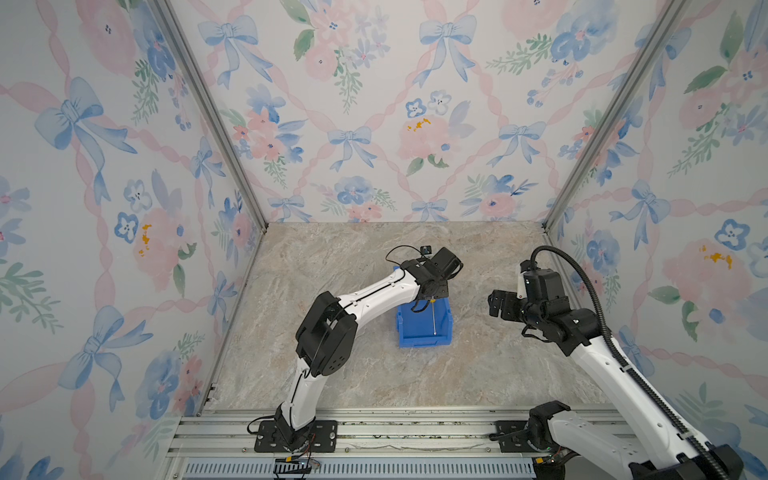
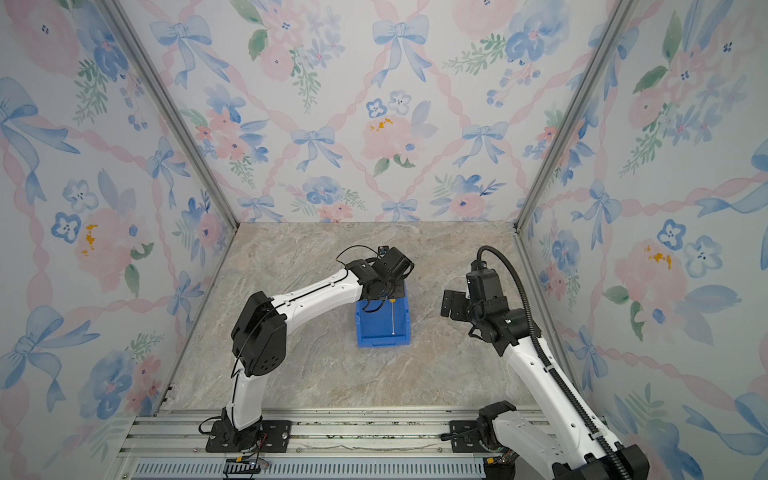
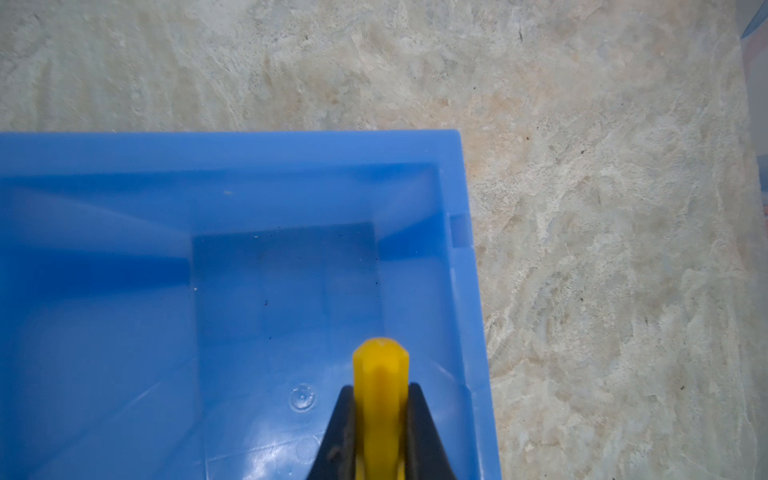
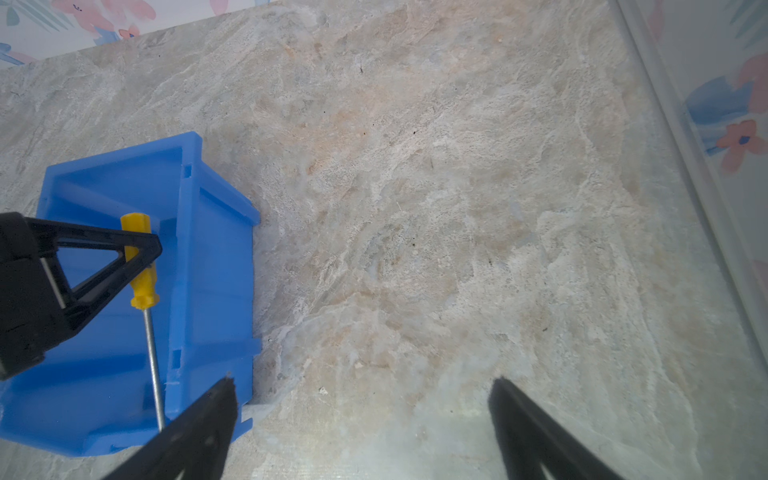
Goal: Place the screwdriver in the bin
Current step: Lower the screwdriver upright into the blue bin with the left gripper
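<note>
The blue bin [image 1: 422,340] [image 2: 382,340] stands mid-table. My left gripper [image 3: 380,386] hangs over the bin's inside [image 3: 249,149] and is shut on the screwdriver's yellow handle [image 3: 380,365]. The handle end sticks out past the black fingers. In both top views the thin silver shaft [image 1: 433,318] [image 2: 392,318] runs from under the wrist toward the bin's low front lip. The right wrist view shows the screwdriver [image 4: 143,286] above the bin [image 4: 212,270], near its right wall. My right gripper [image 4: 365,380] [image 1: 496,303] is open and holds nothing, above bare table right of the bin.
Marble-patterned tabletop [image 1: 374,374] with floral walls on three sides and aluminium corner posts [image 1: 552,216]. A metal rail [image 1: 395,432] with both arm bases runs along the front edge. The right wall [image 4: 706,166] is close to my right gripper.
</note>
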You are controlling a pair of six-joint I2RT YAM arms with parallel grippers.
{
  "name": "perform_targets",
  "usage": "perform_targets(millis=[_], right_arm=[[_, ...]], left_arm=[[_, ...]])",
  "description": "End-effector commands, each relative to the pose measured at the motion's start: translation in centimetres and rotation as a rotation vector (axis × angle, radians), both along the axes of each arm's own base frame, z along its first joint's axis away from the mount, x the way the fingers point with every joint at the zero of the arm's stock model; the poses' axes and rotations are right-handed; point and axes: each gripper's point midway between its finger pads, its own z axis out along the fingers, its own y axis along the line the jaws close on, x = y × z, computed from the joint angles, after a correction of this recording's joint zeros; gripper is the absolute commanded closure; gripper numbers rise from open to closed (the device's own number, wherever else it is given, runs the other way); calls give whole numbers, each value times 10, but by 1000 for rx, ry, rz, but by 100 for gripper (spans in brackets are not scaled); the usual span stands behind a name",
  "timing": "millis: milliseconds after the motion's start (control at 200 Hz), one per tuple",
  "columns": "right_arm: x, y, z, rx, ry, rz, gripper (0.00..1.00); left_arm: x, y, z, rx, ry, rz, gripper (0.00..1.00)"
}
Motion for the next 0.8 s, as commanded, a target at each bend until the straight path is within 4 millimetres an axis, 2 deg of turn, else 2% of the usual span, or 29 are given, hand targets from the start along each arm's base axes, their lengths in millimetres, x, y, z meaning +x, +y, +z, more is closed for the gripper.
perform_targets(millis=[0, 305, 795], right_arm=[[0, -2, -7, 4, 25, -9, 3], [-2, -1, -7, 3, 20, 0, 3], [-4, 0, -10, 4, 25, 14, 3]], left_arm=[[3, 3, 5, 2, -22, 35, 100], [17, 0, -31, 44, 14, 58, 100], [18, 6, -71, 113, 55, 74, 100]])
